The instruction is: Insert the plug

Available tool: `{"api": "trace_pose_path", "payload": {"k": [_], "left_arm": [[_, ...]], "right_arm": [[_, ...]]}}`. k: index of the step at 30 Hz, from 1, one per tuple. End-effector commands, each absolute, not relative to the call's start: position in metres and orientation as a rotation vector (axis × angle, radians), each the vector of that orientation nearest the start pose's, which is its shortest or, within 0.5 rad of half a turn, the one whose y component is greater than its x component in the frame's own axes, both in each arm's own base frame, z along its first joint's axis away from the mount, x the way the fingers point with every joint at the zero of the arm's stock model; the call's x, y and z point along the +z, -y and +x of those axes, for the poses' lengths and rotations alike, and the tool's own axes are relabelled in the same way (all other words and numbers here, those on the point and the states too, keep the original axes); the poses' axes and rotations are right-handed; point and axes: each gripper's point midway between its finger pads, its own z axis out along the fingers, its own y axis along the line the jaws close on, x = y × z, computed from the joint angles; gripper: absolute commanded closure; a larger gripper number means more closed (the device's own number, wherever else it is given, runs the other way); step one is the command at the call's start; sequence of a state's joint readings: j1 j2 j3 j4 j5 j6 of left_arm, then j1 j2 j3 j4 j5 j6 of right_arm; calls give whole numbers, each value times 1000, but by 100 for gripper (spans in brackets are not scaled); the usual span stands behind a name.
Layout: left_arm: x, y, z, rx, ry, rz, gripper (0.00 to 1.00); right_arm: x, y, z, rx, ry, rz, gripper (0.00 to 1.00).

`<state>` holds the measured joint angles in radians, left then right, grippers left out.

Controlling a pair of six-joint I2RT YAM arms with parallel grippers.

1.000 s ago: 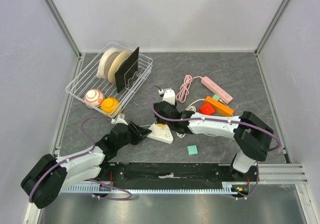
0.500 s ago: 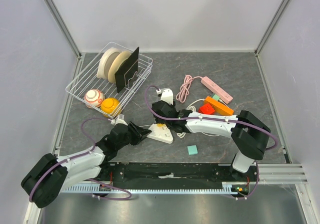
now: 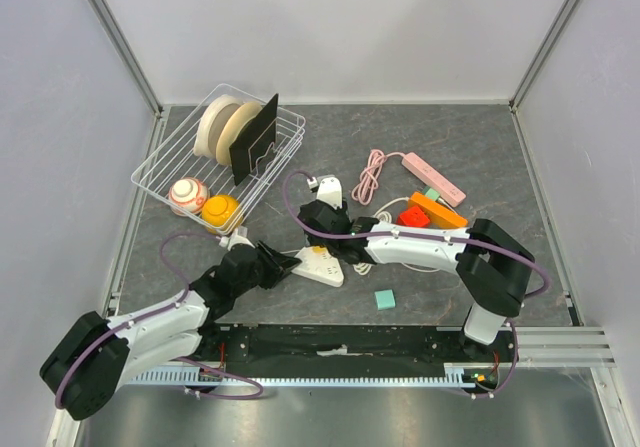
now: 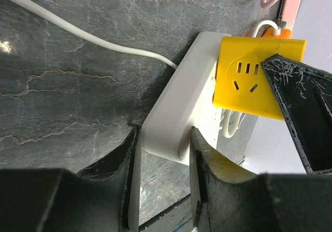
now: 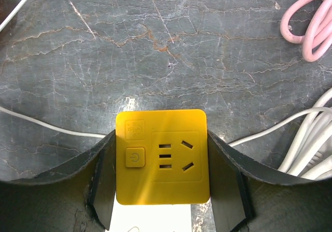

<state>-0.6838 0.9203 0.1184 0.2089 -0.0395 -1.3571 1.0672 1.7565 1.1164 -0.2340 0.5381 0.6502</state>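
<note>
My left gripper is closed on the near end of the white power strip and holds that end raised off the table. The two fingers press the top face and the underside of the strip. My right gripper is closed around the yellow plug, a cube-shaped adapter with its own socket and a small button on the upper face, one finger on each side of it. The plug stands upright on the far part of the strip, and in the left wrist view its lower face seems to touch the top of the strip. I judge that the picking and the alignment are done and the insertion is in its last part. From these views I cannot tell if the pins are fully down in the socket. What is left, I think, is a firm push down and then releasing both grips.
</note>
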Motion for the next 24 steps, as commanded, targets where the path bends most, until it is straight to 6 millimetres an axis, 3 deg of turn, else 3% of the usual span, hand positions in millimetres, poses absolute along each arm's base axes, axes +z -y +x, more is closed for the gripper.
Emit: {"api": "trace_pose_path", "payload": {"k": [1, 5, 8, 11, 12, 16, 18, 21, 24], "left_arm": [[25, 183, 197, -989, -2215, -924, 98], [14, 185, 190, -987, -2263, -938, 98], [13, 184, 191, -1013, -2233, -962, 98], [19, 171, 202, -1067, -2117, -1052, 98], [23, 167, 206, -1086, -2077, -1062, 98], [22, 149, 219, -983, -2087, -1015, 98], [32, 149, 229, -994, -2061, -995, 98], [21, 142, 232, -928, -2094, -983, 98], [9, 146, 221, -943, -2157, -956, 98]], "right_arm": [[-74, -268, 103, -19, -3000, -619, 100], [-72, -281, 94, 179, -3027, -571, 100], [-79, -284, 93, 186, -3038, -605, 100], [-88, -304, 90, 285, -3058, -658, 100], [-85, -318, 95, 341, -3034, -665, 100], [-87, -331, 106, 366, -3006, -690, 100], [-87, -340, 111, 404, -2994, -699, 100], [-91, -334, 105, 396, -3036, -707, 100], [-91, -319, 98, 377, -3057, -683, 100]]}}
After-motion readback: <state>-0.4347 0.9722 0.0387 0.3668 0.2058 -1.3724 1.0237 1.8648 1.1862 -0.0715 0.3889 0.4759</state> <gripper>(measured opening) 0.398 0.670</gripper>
